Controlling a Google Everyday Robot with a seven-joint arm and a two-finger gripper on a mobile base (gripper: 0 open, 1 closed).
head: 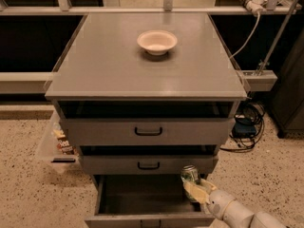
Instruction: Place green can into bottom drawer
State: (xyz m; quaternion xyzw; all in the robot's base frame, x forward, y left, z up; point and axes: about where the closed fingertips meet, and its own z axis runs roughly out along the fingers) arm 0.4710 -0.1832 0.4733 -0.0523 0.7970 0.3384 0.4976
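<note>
The claw [194, 188] reaches in from 4 o'clock, its fingers closed round the lower half of the can [189, 174] — upright, long axis vertical, at 10 o'clock from the claw. The can hangs over the right rear corner of the open drawer [147, 219]; the drawer's dark floor lies toward 8 o'clock — likely down and in.

My cream two-finger gripper [195, 190] is hanging at the right side of the wide grey open bottom drawer [142, 196]. Its fingers are covering the lower half of the small shiny green-and-silver metal can [190, 173]; label's too small to read. My white arm [237, 213] is running off the bottom-right corner. Bottom edge is cutting the drawer's front. Clear plastic box [50, 146], floor left, is partly hiding behind the grey metal cabinet [142, 75]; contents too small to tell.
</note>
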